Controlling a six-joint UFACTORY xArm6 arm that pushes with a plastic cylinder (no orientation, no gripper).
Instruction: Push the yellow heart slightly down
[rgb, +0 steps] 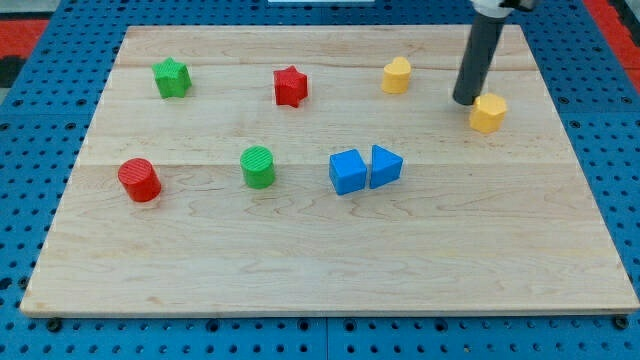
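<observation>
My tip (465, 101) grasps nothing, resting just left of a yellow block (488, 113), the hexagon, lying flat.

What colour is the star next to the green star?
Red: the red star shows clearly in the camera view, right of the green star.

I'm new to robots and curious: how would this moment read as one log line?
task: push yellow heart slightly down | my tip: right of heart, apart, beside other yellow block | heart: not yet touched

Bright, even overhead light, soft short shadows under blocks, sharp focus, faint board (320, 270) sheen.
</observation>
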